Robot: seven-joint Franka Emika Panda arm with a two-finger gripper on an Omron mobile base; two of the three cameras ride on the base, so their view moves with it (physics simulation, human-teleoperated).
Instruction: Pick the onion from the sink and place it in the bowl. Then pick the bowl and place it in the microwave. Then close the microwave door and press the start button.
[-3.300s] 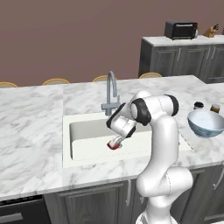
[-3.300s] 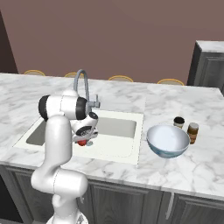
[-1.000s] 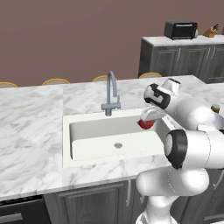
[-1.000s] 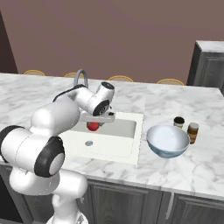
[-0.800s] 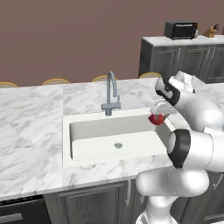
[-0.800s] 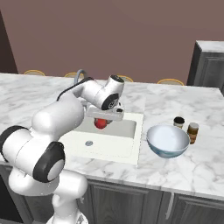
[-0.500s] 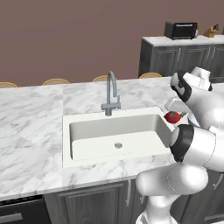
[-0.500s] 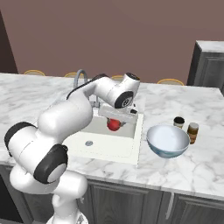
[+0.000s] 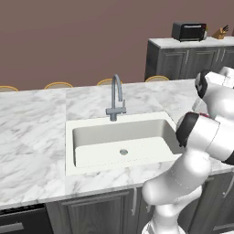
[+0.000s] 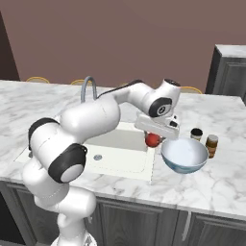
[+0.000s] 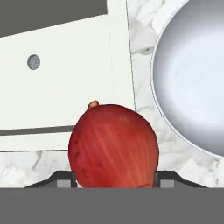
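The red onion hangs in my gripper, which is shut on it, above the right rim of the sink and just left of the bowl. In the hand view the onion sits big between the dark fingertips, over the counter strip between the off-white sink basin and the bowl's plain white inside. The left base view has the sink and its grey faucet, while my arm hides the bowl. The microwave and its door are out of view.
Two small spice jars stand behind the bowl on the marble counter. A black toaster and a knife block sit on the far back counter. Chair backs line the island's far edge.
The arm has lifted the onion out of the sink basin and swung it to the right, from over the drain area to the sink's right rim beside the bowl.
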